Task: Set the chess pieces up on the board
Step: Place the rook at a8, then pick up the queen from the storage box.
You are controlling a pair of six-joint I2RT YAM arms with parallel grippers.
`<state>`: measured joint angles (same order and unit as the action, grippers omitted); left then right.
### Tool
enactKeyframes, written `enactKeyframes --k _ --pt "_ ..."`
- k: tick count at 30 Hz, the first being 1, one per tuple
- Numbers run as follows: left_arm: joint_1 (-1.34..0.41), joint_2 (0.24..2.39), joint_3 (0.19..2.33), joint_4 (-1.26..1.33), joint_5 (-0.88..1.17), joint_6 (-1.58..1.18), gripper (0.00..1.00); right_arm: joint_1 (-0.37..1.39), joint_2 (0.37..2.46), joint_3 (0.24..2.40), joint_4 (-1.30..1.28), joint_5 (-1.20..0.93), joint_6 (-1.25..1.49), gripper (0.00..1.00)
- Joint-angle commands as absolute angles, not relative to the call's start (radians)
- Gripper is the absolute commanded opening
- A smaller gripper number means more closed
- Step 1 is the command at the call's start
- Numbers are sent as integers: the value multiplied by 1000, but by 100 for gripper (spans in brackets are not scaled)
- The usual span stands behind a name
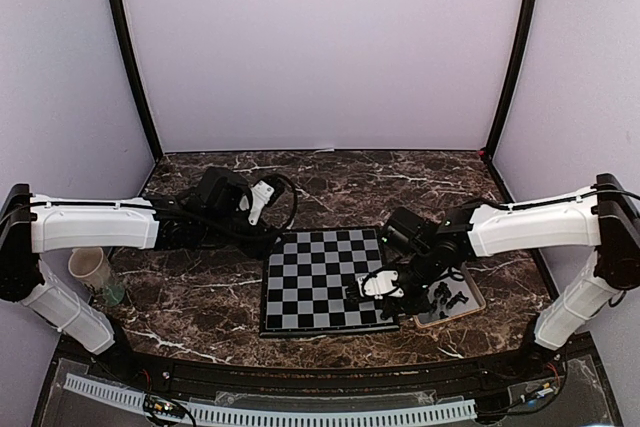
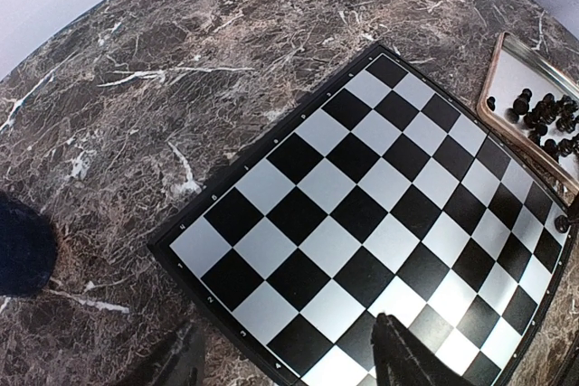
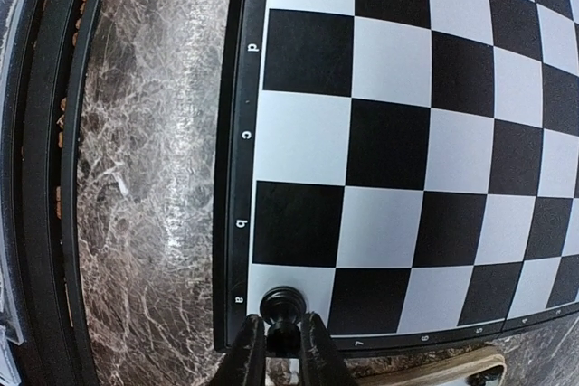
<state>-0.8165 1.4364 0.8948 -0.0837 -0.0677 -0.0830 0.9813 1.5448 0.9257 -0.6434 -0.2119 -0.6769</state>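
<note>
Closest in, my right gripper (image 3: 282,350) has its black fingers tight on either side of a glossy, round-headed chess piece (image 3: 282,306) standing on the pale corner square of the flat chequered board (image 3: 389,142). I cannot tell whether they are pinching it or merely flanking it. The veined brown marble table (image 3: 145,178) lies alongside. The left wrist view shows the tan-rimmed tray (image 2: 489,71) crowded with dark chess pieces (image 2: 543,113), and my left gripper (image 2: 289,370) spread wide at the board's edge.

The black-and-grey chessboard (image 1: 320,287) lies flat. One dark pawn (image 3: 282,303) stands upright on its pale corner square; the other chess pieces (image 2: 543,113) cluster in the tan-rimmed tray (image 2: 490,70) alongside
</note>
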Motion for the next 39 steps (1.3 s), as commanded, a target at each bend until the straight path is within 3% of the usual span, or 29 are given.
enactKeyframes --k 1,10,14,23,27,30,39 --pt "-819 1425 880 -76 -71 -90 66 994 1543 910 -632 -213 -681 20" --pt "-819 1444 901 -81 -48 -88 66 948 1490 984 -730 -296 -669 37" --pt "-819 1463 924 -88 -33 -76 65 826 1437 1012 -783 -375 -658 38" --pt "-821 1541 997 -101 38 -45 64 529 1347 936 -819 -306 -611 37" --pt "-821 1557 1006 -97 56 -39 65 524 1337 897 -865 -303 -629 43" --pt "-821 1563 1021 -115 63 -40 71 524 1348 878 -862 -269 -612 46" --pt "-821 1561 1020 -123 72 -35 72 524 1414 852 -831 -178 -582 44"
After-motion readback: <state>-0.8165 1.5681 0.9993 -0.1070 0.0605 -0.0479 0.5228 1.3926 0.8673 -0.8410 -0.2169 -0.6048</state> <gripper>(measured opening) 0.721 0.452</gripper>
